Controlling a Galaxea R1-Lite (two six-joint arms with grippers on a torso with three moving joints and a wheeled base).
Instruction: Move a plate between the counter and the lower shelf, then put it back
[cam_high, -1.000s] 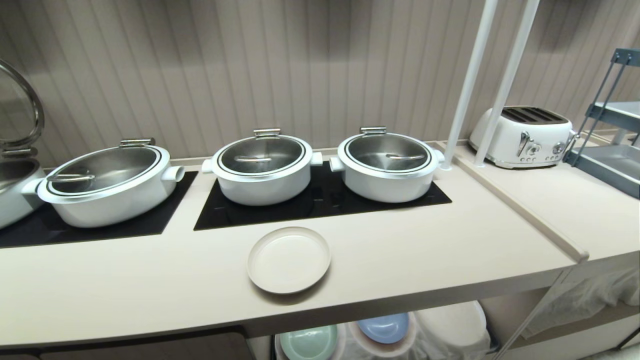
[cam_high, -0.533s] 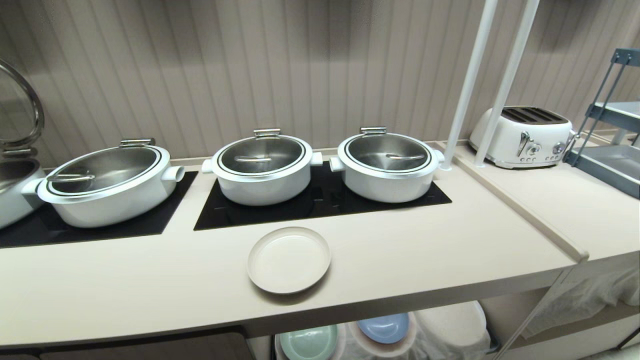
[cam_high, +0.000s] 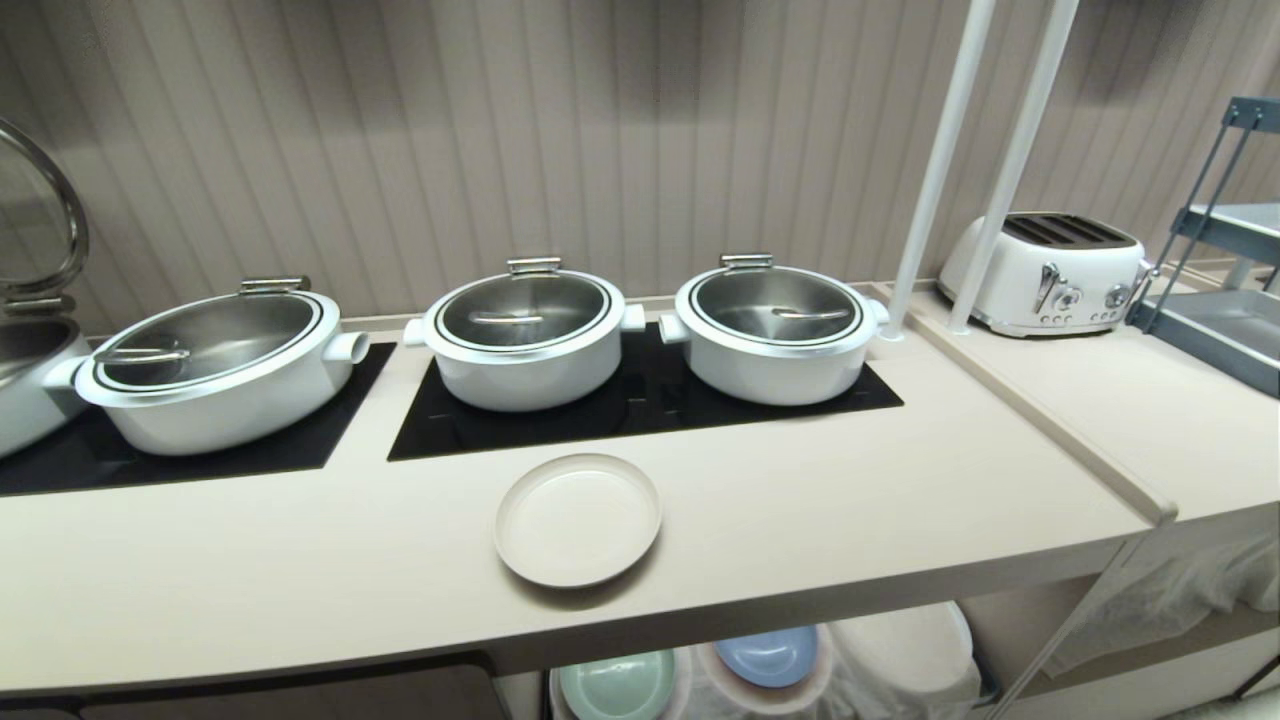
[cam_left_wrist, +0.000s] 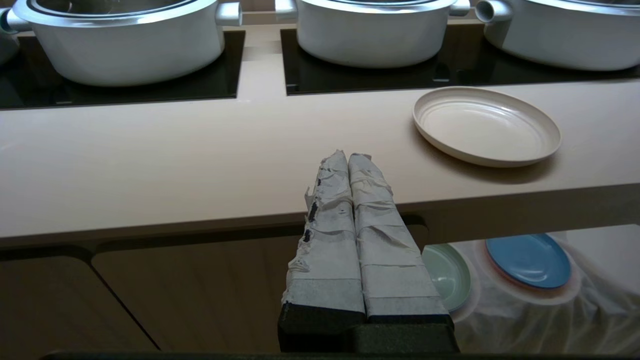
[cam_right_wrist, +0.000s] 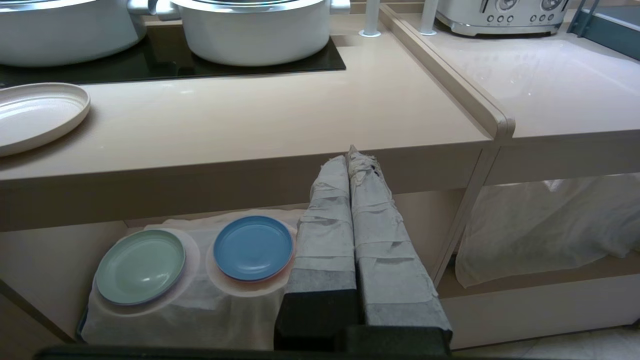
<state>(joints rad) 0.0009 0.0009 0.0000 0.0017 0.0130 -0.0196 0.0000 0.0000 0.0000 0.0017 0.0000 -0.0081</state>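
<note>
The cream plate (cam_high: 578, 519) lies flat on the beige counter (cam_high: 850, 480), just in front of the black hob panel; it also shows in the left wrist view (cam_left_wrist: 486, 125) and at the edge of the right wrist view (cam_right_wrist: 35, 115). Below the counter is the lower shelf (cam_right_wrist: 450, 225), with cloth-draped stacks. Neither arm shows in the head view. My left gripper (cam_left_wrist: 348, 156) is shut and empty, held in front of the counter edge, apart from the plate. My right gripper (cam_right_wrist: 351, 153) is shut and empty too, higher than the counter top.
Three white lidded pots (cam_high: 525, 335) stand on the hob panels. A white toaster (cam_high: 1045, 270) and two white poles (cam_high: 940, 170) are at the right. On the draped stacks below lie a mint-green plate (cam_right_wrist: 140, 266) and a blue plate (cam_right_wrist: 253, 247).
</note>
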